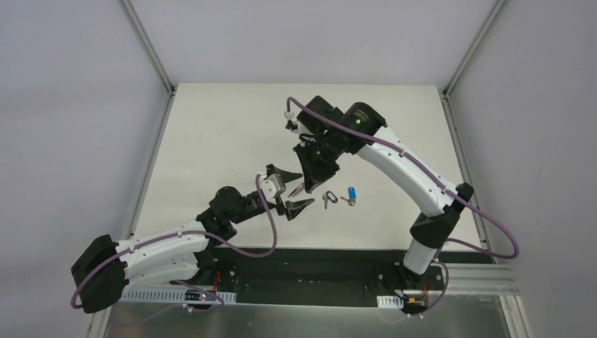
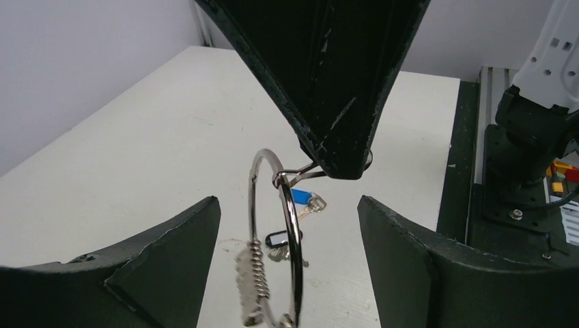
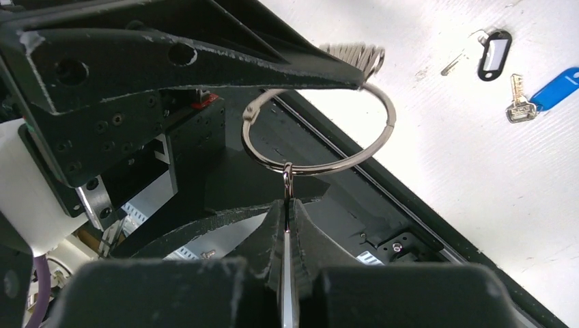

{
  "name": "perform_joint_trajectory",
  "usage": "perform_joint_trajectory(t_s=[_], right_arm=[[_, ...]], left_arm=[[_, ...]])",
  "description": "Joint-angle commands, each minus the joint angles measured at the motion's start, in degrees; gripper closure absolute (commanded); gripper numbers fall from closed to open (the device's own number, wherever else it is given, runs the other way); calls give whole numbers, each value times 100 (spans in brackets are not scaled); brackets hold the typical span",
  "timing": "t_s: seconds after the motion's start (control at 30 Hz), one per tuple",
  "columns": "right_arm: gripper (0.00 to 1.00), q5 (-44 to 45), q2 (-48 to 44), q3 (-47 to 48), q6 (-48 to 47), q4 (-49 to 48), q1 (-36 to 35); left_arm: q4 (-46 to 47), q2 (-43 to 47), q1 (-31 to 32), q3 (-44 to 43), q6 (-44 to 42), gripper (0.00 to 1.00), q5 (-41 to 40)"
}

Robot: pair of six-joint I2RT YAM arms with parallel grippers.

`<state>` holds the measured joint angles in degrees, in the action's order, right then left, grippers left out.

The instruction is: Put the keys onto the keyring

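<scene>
- Right wrist view: the right gripper (image 3: 287,205) is pinching fully shut on the small metal piece (image 3: 287,179) of the keyring (image 3: 372,147), holding it in the air.
- The left gripper (image 2: 287,205) is standing wide open — fingers flanking the ring.
- The black-headed key (image 1: 327,201) and the blue-headed key (image 1: 350,195) are lying side by side on the table (image 1: 211,141) — off the ring.

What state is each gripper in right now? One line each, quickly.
Left gripper: open, straddling the thin silver wire keyring.
Right gripper: closed on the small metal piece attached to that keyring.
</scene>
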<state>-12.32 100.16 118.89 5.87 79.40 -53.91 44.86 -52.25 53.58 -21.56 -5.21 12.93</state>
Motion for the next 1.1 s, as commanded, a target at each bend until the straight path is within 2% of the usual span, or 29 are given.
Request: perform_joint_trajectory(t_s=[0.0,0.23,0.4,0.8,0.87,0.9,1.07], right_arm=[[100,-288,46,308,65,234,-102],[100,-421,127,507,127,260,-261],[100,-469,75,528,168,233,-304],[100,-461,-83,380,242,178,-446],[100,-456,-124,294,260,167,-463],[100,-449,-163,248,269,164,-478],[100,-365,-278,26,326,100,-522]], left_arm=[[1139,-47,-5,86,-14,27,312],[1560,-249,-5,99,34,34,447],[1778,-317,-1,169,12,43,447],[1866,-180,0,282,-55,86,413],[1849,-134,-6,288,-80,98,397],[1823,-95,-1,285,-87,100,394],[1724,82,-5,279,-75,100,445]])
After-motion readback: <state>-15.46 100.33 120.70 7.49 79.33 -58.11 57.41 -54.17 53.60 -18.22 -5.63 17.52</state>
